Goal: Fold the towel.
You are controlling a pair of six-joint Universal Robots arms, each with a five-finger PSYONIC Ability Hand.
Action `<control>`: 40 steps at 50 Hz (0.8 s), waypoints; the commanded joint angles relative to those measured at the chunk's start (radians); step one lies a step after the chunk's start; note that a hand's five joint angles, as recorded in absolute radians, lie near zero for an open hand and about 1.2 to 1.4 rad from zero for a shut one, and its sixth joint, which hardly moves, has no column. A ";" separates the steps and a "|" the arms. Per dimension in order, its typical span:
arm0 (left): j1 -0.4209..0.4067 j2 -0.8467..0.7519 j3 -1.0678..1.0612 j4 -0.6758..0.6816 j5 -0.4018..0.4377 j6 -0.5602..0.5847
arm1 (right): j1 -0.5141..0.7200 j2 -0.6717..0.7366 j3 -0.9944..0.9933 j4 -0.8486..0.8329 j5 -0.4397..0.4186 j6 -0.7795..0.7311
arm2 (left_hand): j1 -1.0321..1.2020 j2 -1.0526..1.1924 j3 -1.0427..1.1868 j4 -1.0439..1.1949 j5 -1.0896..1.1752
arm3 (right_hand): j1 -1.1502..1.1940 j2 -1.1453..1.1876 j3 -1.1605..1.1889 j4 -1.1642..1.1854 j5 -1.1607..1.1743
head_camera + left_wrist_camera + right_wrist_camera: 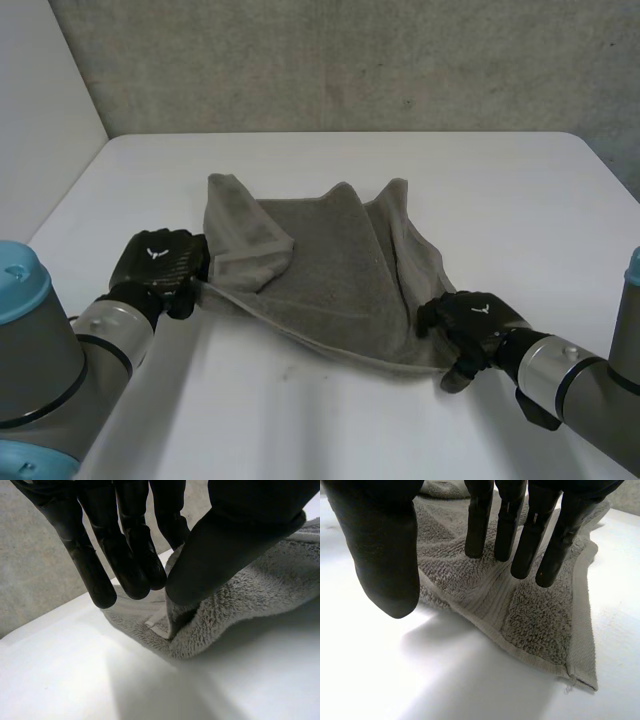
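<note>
Head view, from left: towel [330,260] edge pinched between thumb and fingers of left hand [155,262]; towel rumpled on tabletop [300,420], stretching across toward right hand [468,322], spread open just above near right corner, nothing gripped yet.

Soft, even light is falling on the white table [300,430], and the towel [340,270] is casting just a thin, faint shadow along its near edge. Behind the towel the concrete wall [350,60] is sitting dimmer and grey. In my wrist views the table beside the towel is glaring almost pure white, while my left hand [245,535] and right hand [385,555] are showing as black shapes with little surface detail, and the towel's pile is catching light evenly.
</note>
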 commanded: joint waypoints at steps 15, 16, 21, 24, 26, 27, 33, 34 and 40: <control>0.022 -0.010 0.055 -0.006 -0.002 -0.006 | 0.048 0.112 -0.051 -0.122 0.021 0.006 | 0.206 0.179 0.179 0.179 0.193 | 0.029 0.014 0.024 0.011 0.049; 0.022 -0.011 0.061 -0.006 -0.002 -0.007 | 0.051 0.114 -0.054 -0.122 0.023 0.006 | 0.206 0.179 0.179 0.179 0.193 | 0.041 0.025 0.036 0.022 0.060; 0.025 -0.026 0.081 -0.008 -0.002 -0.013 | 0.057 0.118 -0.057 -0.134 0.025 0.006 | 0.206 0.179 0.179 0.179 0.193 | 0.102 0.087 0.097 0.084 0.122; 0.033 -0.036 0.089 -0.009 -0.002 -0.015 | 0.057 0.123 -0.063 -0.154 0.037 0.008 | 0.206 0.179 0.179 0.179 0.193 | 0.164 0.149 0.159 0.146 0.183; 0.036 -0.040 0.095 -0.009 -0.002 -0.017 | 0.059 0.132 -0.065 -0.163 0.044 0.006 | 0.206 0.179 0.179 0.179 0.193 | 0.240 0.224 0.235 0.221 0.259; 0.036 -0.040 0.095 -0.009 -0.002 -0.017 | 0.059 0.132 -0.065 -0.163 0.044 0.006 | 0.206 0.179 0.179 0.179 0.193 | 0.241 0.225 0.235 0.222 0.260; 0.039 -0.057 0.125 -0.011 -0.008 -0.018 | 0.082 0.158 -0.094 -0.166 0.064 0.006 | 0.206 0.179 0.179 0.179 0.193 | 0.470 0.454 0.464 0.451 0.489; 0.042 -0.057 0.131 -0.011 -0.008 -0.020 | 0.083 0.157 -0.097 -0.166 0.067 0.008 | 0.206 0.179 0.179 0.179 0.193 | 0.629 0.614 0.624 0.611 0.649; 0.050 -0.043 0.162 -0.018 -0.006 -0.044 | 0.075 0.070 -0.155 -0.143 0.103 0.034 | 0.206 0.179 0.179 0.179 0.193 | 0.827 0.811 0.821 0.808 0.846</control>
